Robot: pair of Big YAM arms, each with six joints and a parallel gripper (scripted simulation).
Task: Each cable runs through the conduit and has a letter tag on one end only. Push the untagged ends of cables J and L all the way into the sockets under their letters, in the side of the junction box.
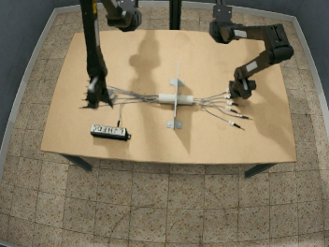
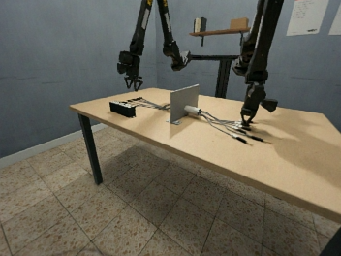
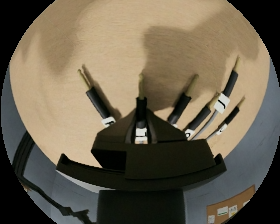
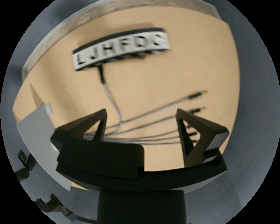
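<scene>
The junction box lies with its letter strip L J H F D C up. One black plug stands in its side under J, its cable running back. Several untagged ends, such as one plug, lie loose beside it. My right gripper is wide open and empty, raised above the cables. My left gripper is shut on a tagged plug; its letter is not readable. Other tagged ends lie on both sides of it.
The cables pass through a white conduit in an upright grey plate that stands between my two arms. Tagged ends spread near the left gripper, one plug farthest toward the front edge.
</scene>
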